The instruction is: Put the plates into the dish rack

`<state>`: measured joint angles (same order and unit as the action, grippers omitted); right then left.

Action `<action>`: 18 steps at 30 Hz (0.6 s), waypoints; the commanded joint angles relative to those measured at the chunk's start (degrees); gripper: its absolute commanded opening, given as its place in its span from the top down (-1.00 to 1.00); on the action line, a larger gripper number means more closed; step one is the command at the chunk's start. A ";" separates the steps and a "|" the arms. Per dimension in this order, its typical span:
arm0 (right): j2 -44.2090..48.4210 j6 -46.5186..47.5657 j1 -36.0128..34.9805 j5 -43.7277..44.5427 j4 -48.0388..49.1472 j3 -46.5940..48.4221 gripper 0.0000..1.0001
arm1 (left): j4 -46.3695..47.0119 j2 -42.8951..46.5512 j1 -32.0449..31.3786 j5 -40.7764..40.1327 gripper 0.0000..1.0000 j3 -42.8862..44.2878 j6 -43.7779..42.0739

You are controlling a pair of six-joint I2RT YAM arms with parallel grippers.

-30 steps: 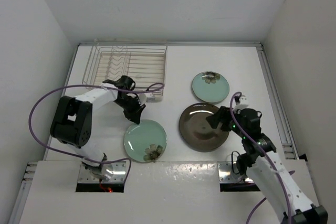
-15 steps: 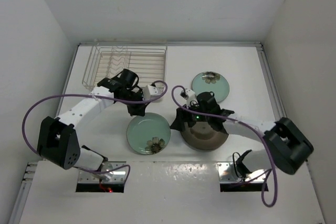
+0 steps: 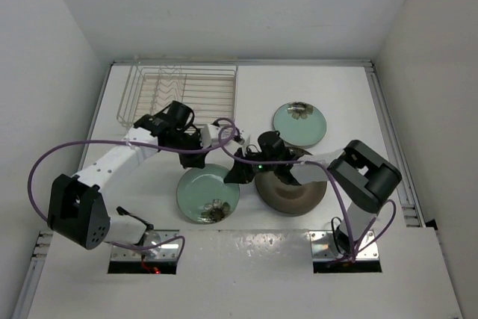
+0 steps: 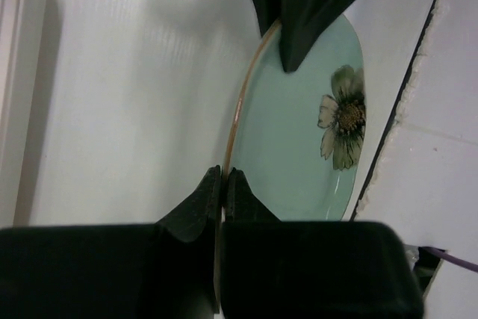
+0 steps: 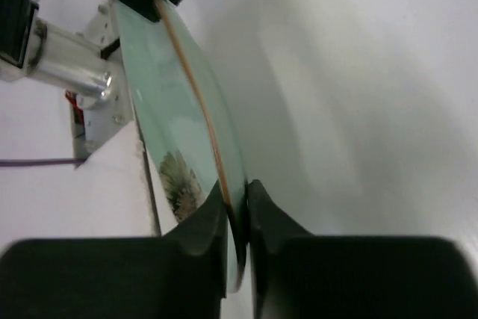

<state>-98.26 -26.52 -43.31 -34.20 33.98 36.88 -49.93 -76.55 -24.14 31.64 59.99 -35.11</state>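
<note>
Left gripper [image 4: 224, 178] and right gripper [image 5: 239, 203] each clamping the rim of the near mint-green plate [image 3: 208, 193], plate being held low by the tabletop's [image 3: 351, 95] front edge, well apart from the dish rack [image 3: 179, 93], brown plate [image 3: 295, 192] lying just beside

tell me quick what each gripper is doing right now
left gripper: closed, pinching the rim of the near mint-green plate
right gripper: closed on another part of the same plate's rim
</note>
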 commanded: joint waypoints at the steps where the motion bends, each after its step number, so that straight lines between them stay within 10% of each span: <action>1: -0.71 -4.41 -0.02 -3.16 14.44 -1.46 0.92 | 0.45 1.93 -0.64 5.45 1.00 -0.92 -1.44; 3: 0.60 -3.98 -0.46 -3.25 16.56 -2.52 1.00 | -1.30 1.06 -0.64 6.24 0.94 -2.32 -2.59; 4: 1.22 -2.32 -0.37 -2.46 17.08 -3.30 1.00 | -2.18 0.27 -0.64 6.24 0.41 -2.33 -3.37; 7: 4.21 1.10 -0.81 -1.58 17.18 -4.97 1.00 | -4.81 -3.42 -0.12 5.54 0.07 -2.33 -7.67; 14: 9.13 5.69 -1.25 0.09 16.47 -6.65 1.00 | -7.28 -8.17 2.52 8.88 -0.14 -2.33 -12.96; 15: 9.57 5.69 -1.16 0.27 16.56 -6.82 1.00 | -7.28 -8.87 2.52 8.88 -0.03 -1.81 -12.96; 17: 9.84 5.35 -1.08 0.36 16.04 -6.30 1.00 | -7.81 -9.40 2.52 8.88 1.00 -0.85 -12.96; 18: 9.84 5.34 -0.90 0.44 15.51 -6.04 1.00 | -8.60 -9.40 2.52 8.88 1.00 0.64 -11.92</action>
<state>-91.44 -21.19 -44.07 -33.15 41.41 29.06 -57.30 -85.84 -21.56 38.54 58.24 -42.41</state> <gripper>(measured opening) 0.059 0.089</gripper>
